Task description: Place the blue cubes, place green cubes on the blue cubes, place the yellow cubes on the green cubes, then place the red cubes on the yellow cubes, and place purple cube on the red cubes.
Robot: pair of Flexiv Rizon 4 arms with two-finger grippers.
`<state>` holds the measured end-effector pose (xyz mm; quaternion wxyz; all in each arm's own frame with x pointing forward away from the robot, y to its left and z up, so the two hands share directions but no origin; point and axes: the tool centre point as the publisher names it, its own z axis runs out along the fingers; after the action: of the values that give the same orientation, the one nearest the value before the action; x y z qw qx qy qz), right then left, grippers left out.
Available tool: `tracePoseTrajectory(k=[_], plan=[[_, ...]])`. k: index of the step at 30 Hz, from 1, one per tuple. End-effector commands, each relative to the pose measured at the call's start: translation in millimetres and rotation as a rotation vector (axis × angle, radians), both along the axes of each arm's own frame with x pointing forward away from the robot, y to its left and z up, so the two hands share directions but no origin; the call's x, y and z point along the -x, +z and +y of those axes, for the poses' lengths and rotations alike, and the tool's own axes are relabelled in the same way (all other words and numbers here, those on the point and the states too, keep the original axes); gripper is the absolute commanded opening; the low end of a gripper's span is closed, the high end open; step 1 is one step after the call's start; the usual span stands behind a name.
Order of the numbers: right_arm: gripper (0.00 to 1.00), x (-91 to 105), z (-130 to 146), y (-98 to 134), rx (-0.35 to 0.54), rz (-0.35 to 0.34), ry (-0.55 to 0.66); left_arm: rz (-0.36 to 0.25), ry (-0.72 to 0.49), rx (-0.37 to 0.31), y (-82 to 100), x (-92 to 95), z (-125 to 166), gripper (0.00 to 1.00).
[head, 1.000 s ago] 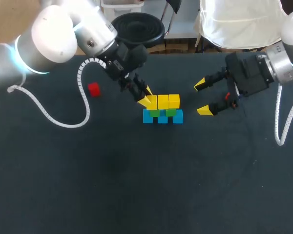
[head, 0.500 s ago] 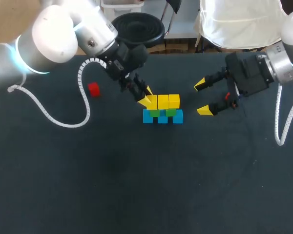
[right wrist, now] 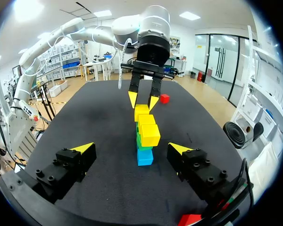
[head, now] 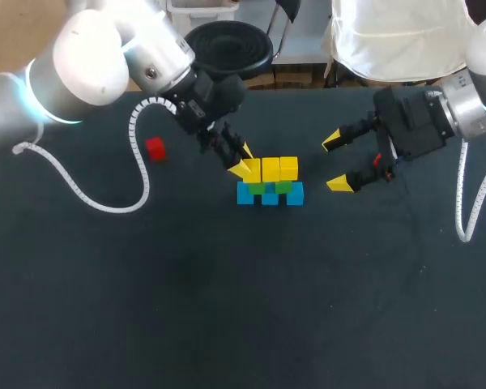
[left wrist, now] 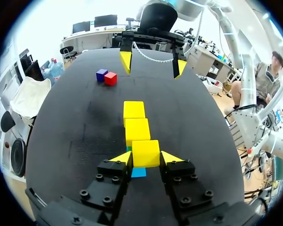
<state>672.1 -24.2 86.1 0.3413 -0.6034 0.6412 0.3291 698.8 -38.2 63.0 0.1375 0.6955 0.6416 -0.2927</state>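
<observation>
My left pincer is clenched on the end yellow cube. In the left wrist view I see both yellow tips pressed against its two opposite sides. That cube sits on the top layer at the left end of the stack, in line with the other two yellow cubes. Under them are the green cubes, and under those the blue cubes rest on the worktop.

The stack's long axis runs side to side across the worktop, from my left pincer straight toward my right pincer. The right pincer hangs released with its fingers spread wide. It faces down the row and stays well apart from the stack's right end.

The stack stands in the far half of the worktop. The far edge lies close behind my left wrist, and the near edge is well away.

A lone red cube lies left of the stack, near my left arm's coiled cable and apart from everything else. A second red cube sits just beside the purple cube, seemingly touching it. Both are close to the right pincer and off to one side of the row's line.
</observation>
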Motion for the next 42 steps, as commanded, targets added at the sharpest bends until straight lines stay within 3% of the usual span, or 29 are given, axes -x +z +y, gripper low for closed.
tracePoseTrajectory(k=[1, 42], plan=[[1.00, 0.1, -0.5, -0.1, -0.002, -0.001, 0.001, -0.002, 0.003, 0.001, -0.5, 1.6, 0.1, 0.00], [1.00, 0.1, -0.5, -0.1, -0.002, -0.001, 0.001, -0.002, 0.022, -0.003, 0.0, 2.5, 0.3, 0.00]])
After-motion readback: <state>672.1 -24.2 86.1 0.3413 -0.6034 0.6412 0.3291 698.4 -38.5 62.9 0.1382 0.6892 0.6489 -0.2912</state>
